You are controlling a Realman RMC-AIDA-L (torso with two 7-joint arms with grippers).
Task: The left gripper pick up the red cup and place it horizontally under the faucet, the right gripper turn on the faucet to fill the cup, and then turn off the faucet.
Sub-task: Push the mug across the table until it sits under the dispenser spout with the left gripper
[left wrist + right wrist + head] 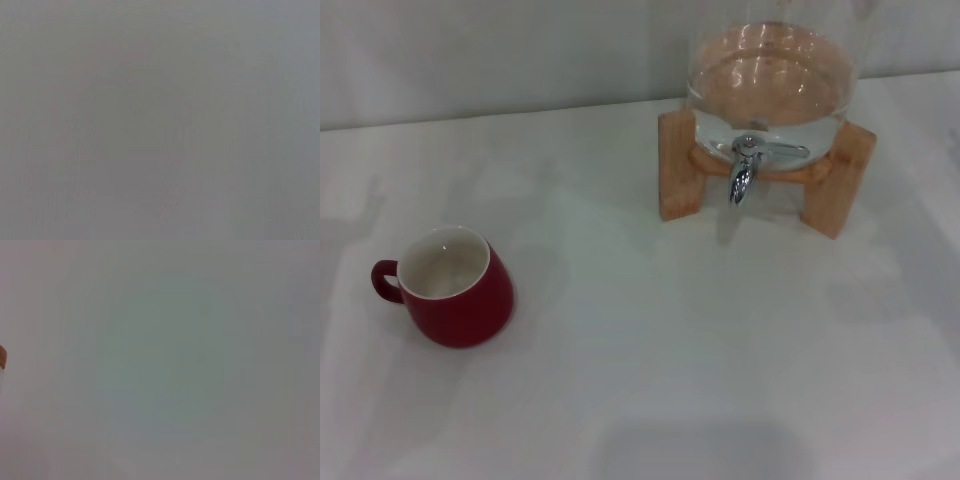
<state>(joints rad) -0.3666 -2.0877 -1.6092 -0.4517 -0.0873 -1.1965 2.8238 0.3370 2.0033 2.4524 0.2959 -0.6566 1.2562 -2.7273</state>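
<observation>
The red cup (pixel 450 284) stands upright on the white table at the left of the head view, white inside, its loop handle pointing left. The chrome faucet (pixel 744 170) points down from the front of a clear glass jar (pixel 767 75) holding water, on a wooden stand (pixel 678 166) at the back right. Its lever handle points right. The space under the spout is bare table. Neither the left gripper nor the right gripper shows in any view. The left wrist view shows only blank grey surface.
The white table (pixel 650 340) runs to a pale wall at the back. A sliver of brown wood (pixel 2 357) shows at the edge of the right wrist view; the rest of that view is plain pale surface.
</observation>
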